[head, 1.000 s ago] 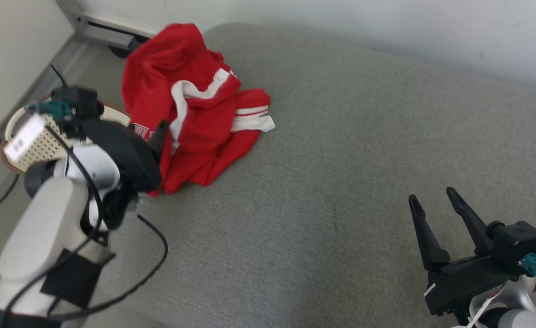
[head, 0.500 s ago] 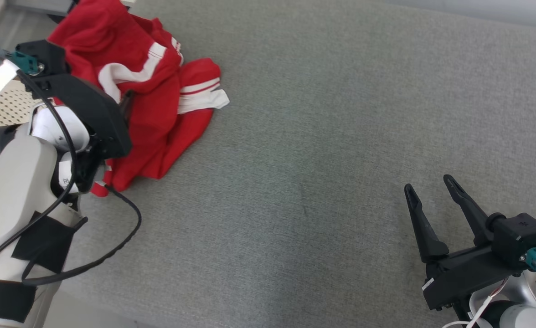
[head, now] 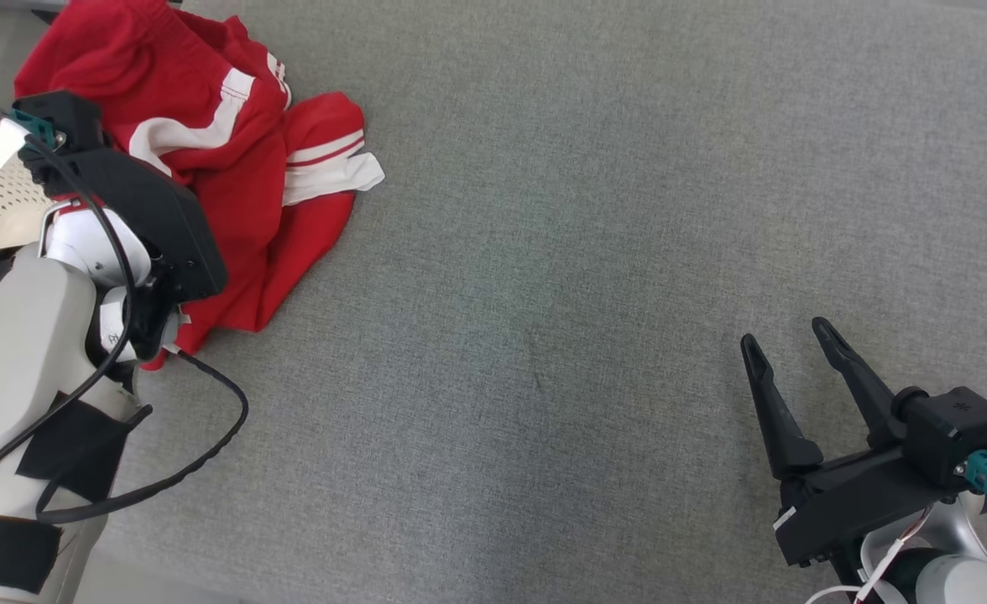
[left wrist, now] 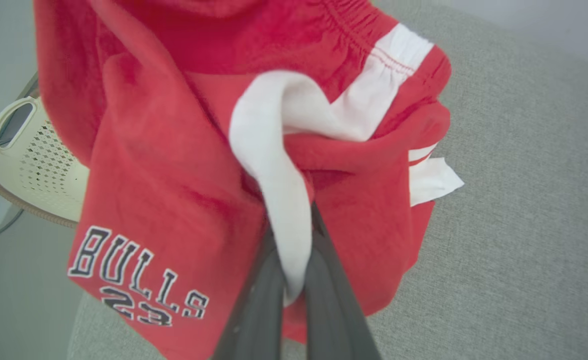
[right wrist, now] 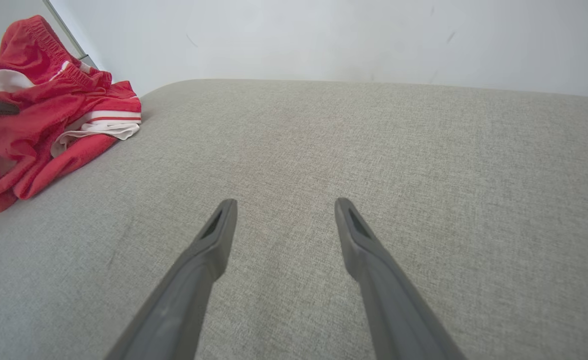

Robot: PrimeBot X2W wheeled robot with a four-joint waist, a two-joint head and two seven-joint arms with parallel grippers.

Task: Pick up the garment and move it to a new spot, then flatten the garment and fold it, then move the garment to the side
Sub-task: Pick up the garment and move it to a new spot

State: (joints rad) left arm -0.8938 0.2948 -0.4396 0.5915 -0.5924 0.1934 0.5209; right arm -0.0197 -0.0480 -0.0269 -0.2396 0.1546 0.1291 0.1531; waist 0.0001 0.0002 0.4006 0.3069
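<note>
Garment: a red garment [head: 233, 210] with white stripes and the lettering "BULLS 23" is seen crumpled in a heap at the far left corner of the grey cushion [head: 586, 294]. In the head view it lies at the upper left.

Garment detail: an elastic waistband is shown at the top of the heap. A white-hemmed, striped edge is spread flat on the cushion on the heap's right side. The lettered panel is draped by the cushion's left edge.

Left jaws: the left gripper [left wrist: 291, 270] is pressed into the heap. Its jaws are brought together on a fold of the white stripe, which is pinched between the two dark fingers [left wrist: 331, 300].

Right jaws: the right gripper [head: 785, 335] is held at the lower right of the head view, over bare cushion and well apart from the garment. Its jaws are spread apart, with nothing between them. Whether the cushion is touched cannot be told.

Basket: a cream perforated basket [left wrist: 29, 165] with a brown rim is seen beside the cushion, just left of the garment.

Cable: a black cable [head: 208, 453] is looped from the left forearm over the cushion's near left edge.

Backdrop: a pale wall [right wrist: 324, 40] is seen behind the cushion.
</note>
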